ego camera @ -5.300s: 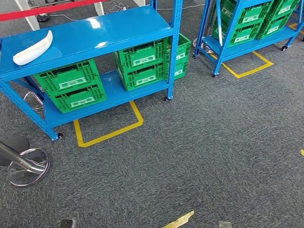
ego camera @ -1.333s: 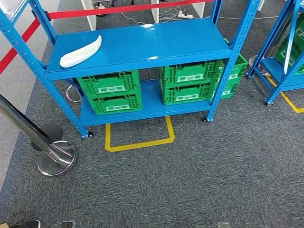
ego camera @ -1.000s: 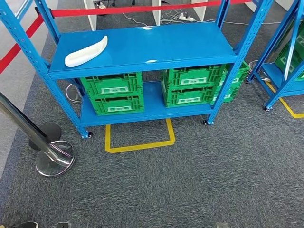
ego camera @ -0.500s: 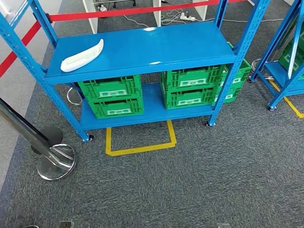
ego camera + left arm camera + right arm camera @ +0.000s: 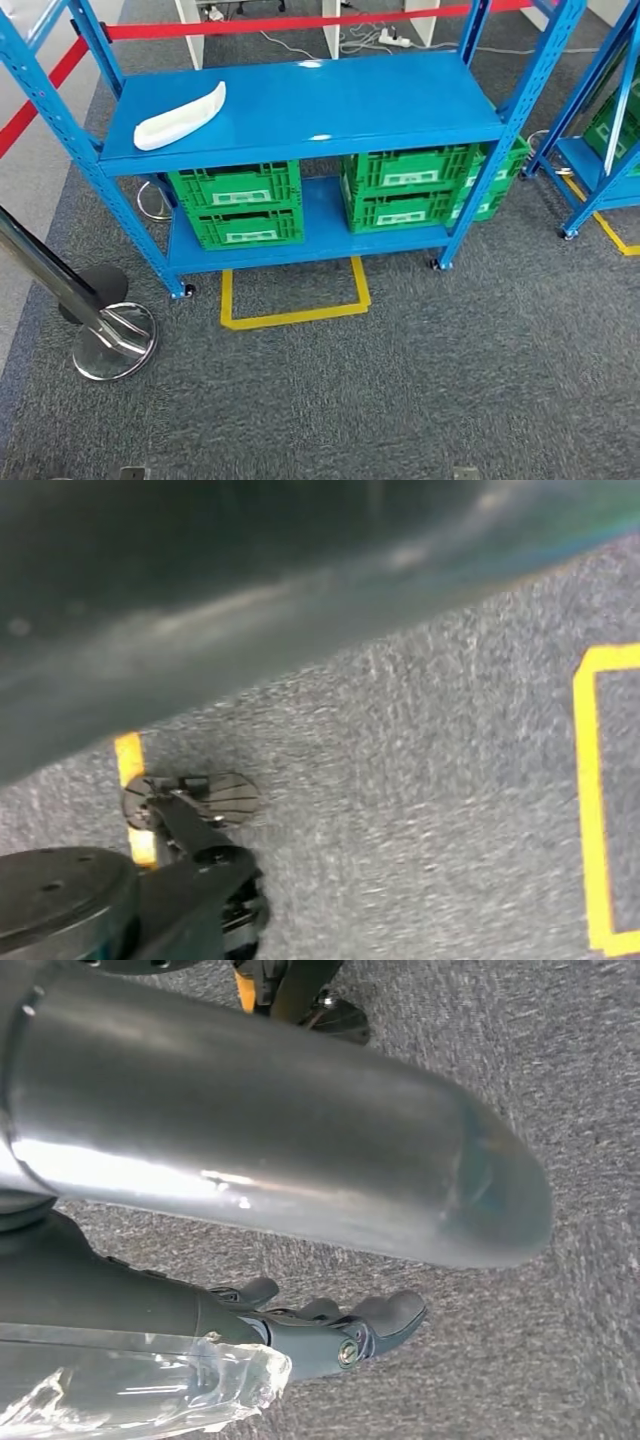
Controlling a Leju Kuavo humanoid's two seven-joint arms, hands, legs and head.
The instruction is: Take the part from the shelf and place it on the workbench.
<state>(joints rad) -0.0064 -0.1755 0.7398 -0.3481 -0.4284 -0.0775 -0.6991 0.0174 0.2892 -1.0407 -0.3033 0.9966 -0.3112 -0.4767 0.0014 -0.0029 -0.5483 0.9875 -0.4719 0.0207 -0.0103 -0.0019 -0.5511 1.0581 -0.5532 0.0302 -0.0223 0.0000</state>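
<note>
The part (image 5: pixel 180 103), a long curved white piece, lies on the left end of the upper board of the blue shelf (image 5: pixel 340 100) in the head view. The shelf stands a stretch of grey carpet ahead of me. My right hand (image 5: pixel 340 1330) hangs beside my body over the carpet in the right wrist view, its fingers loosely stretched out with nothing in them.
Green crates (image 5: pixel 235 203) (image 5: pixel 396 187) fill the lower board. A yellow tape square (image 5: pixel 294 315) marks the floor in front of the shelf. A chrome barrier post with a round base (image 5: pixel 113 340) stands at the left, a red belt (image 5: pixel 287 20) runs behind, and a second blue shelf (image 5: pixel 596 160) is at the right.
The whole picture has shifted: my view has turned since 5.3 s ago, bringing the shelf to the middle, and sways slightly in the last second. The part lies where it was.
</note>
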